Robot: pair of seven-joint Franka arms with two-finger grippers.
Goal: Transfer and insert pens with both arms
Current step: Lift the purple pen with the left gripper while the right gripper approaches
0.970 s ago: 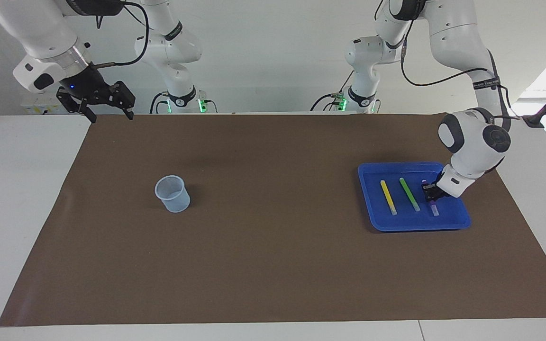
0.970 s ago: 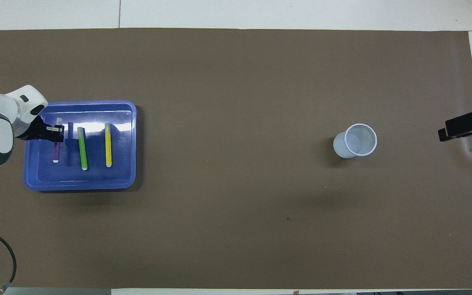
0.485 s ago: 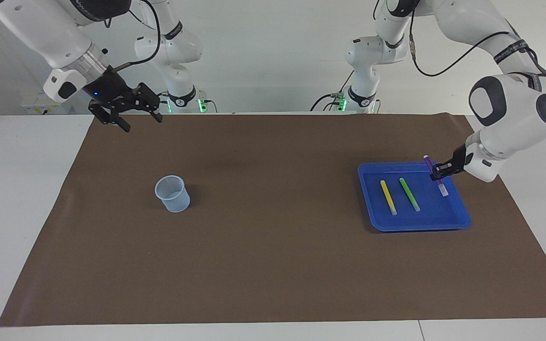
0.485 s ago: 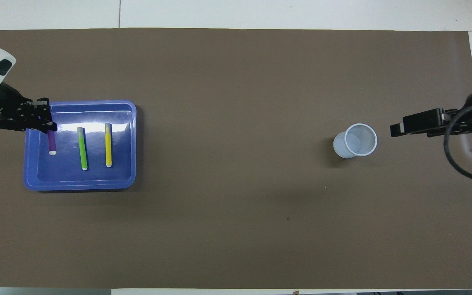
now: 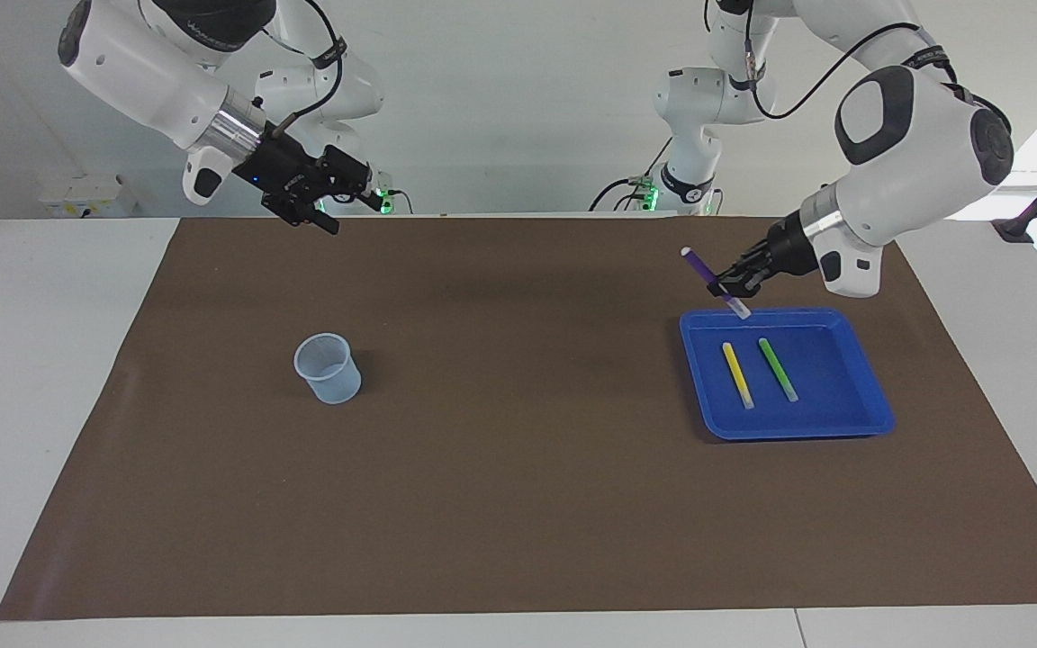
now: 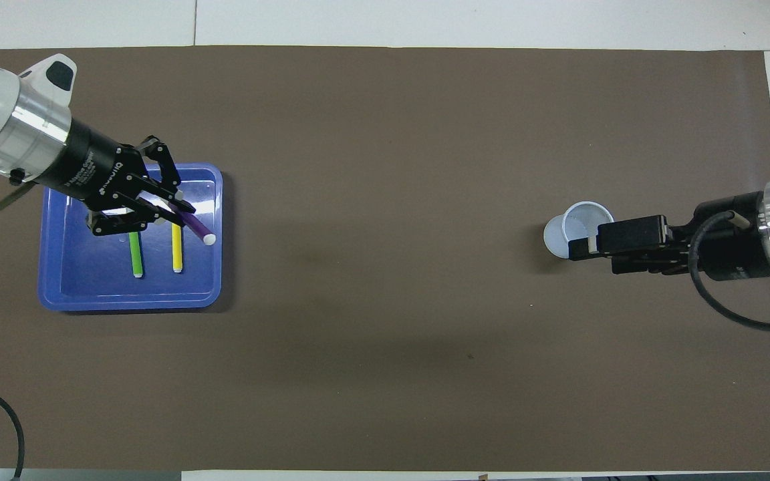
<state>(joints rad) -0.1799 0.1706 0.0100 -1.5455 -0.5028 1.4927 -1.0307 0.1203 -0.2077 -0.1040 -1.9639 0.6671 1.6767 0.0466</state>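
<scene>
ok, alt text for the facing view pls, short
The left gripper holds the purple pen tilted in the air over the blue tray, where the yellow pen and green pen lie side by side. The right gripper hangs open above the brown mat; a clear cup stands on it.

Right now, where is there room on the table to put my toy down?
The big brown mat is bare between the cup and the blue tray, and along the edge farthest from the robots. The tray is crowded: yellow pen, green pen, and the left gripper above, holding the purple pen.
</scene>
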